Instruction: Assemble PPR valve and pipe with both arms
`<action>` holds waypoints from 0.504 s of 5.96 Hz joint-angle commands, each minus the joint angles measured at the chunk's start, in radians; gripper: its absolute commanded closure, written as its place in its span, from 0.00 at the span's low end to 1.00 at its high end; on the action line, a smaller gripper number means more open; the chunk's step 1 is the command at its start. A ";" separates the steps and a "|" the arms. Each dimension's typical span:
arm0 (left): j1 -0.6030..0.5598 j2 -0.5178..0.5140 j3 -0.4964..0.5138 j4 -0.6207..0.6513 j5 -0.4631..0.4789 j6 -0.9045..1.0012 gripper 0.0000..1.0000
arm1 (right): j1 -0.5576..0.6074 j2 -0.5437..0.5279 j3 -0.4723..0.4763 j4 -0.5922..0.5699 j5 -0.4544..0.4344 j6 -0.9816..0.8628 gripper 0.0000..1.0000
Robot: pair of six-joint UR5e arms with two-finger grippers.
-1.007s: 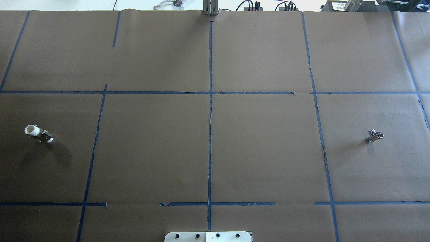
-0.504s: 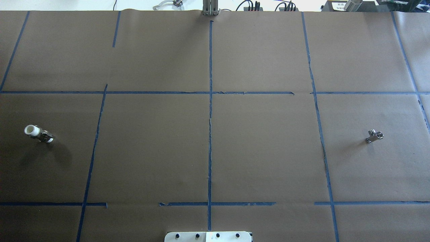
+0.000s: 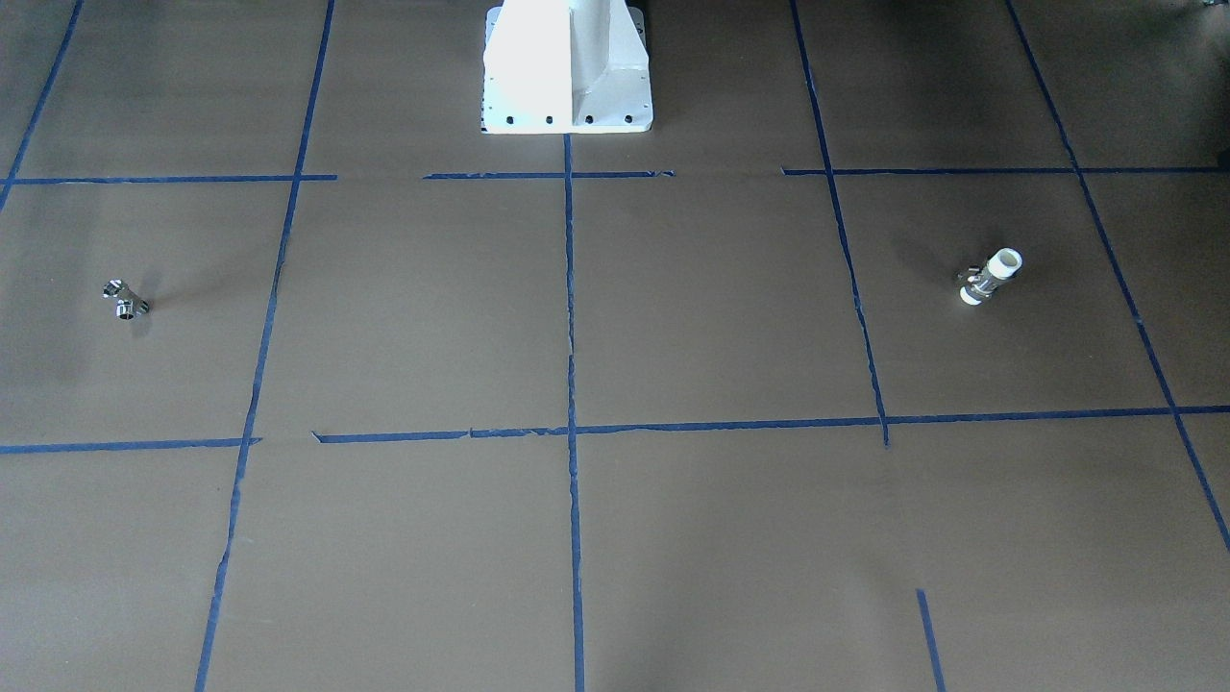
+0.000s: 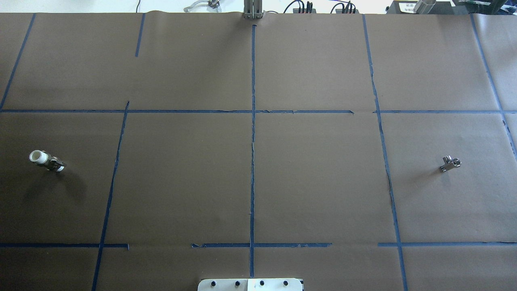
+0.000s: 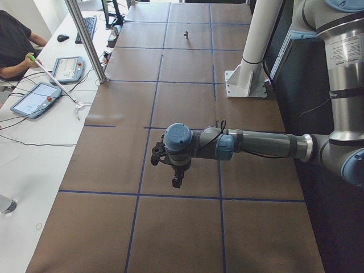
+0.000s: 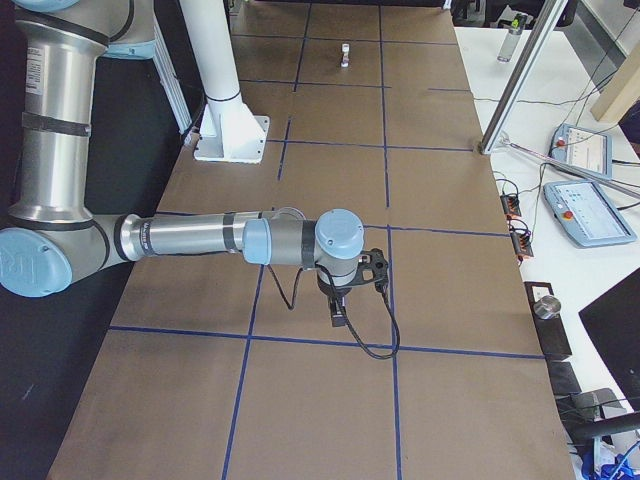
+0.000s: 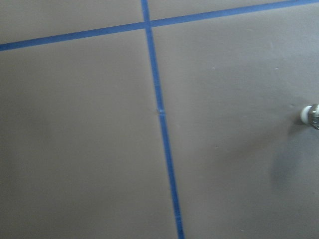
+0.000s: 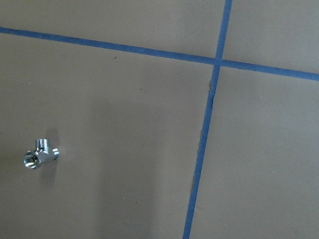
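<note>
The surface [image 4: 315, 182] is covered in brown paper crossed by blue tape lines [image 4: 253, 161]. The PPR valve [image 4: 46, 160] lies near the surface's left edge, about midway between the robot's edge and the far edge. It rests on its side at a slant, with its wider white open end turned toward the far left corner. In the left wrist view only one white end of the PPR valve [image 7: 311, 115] peeks in at the border. The pipe [image 4: 449, 163] lies near the right edge, also about midway along it, well apart from the valve (nearly the whole width of the surface lies between them). The right wrist view shows the pipe [image 8: 41, 153] alone on bare paper, beside no tape line.

The left arm [image 5: 256, 145] stretches level above the surface, and the left claw [image 5: 177, 181] points down. It shows only in the side view, so I cannot tell whether it is released or clenched. The right arm [image 6: 190, 240] is held the same way, with the right claw [image 6: 340, 315] aimed downward. Its state cannot be told either. The white pedestal [image 3: 567, 67] stands at the middle of the robot's edge.
</note>
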 commanded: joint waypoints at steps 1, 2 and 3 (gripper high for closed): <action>0.149 -0.002 -0.015 -0.257 0.002 -0.409 0.00 | -0.003 -0.022 0.002 0.015 0.019 -0.005 0.00; 0.250 -0.005 -0.014 -0.396 0.028 -0.662 0.00 | -0.004 -0.031 0.002 0.013 0.020 -0.002 0.00; 0.319 -0.016 -0.014 -0.413 0.082 -0.721 0.00 | -0.009 -0.032 0.001 0.014 0.019 -0.003 0.00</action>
